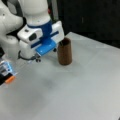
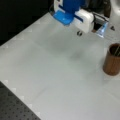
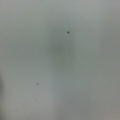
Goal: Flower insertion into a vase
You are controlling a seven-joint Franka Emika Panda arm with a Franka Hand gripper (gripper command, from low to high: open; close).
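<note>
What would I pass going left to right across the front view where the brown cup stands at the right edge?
Bare table → the robot's blue and white gripper, above the table → the vase, upright near the right edge.

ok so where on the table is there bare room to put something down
Most of the table is bare: the whole stretch below the vase toward a front view's bottom, and the wide area left of the vase in a front view. It is crowded only where the gripper hangs beside the vase, and by the orange-tipped object at the left edge.

Soft even light, faint shadows, heavy blur.
</note>
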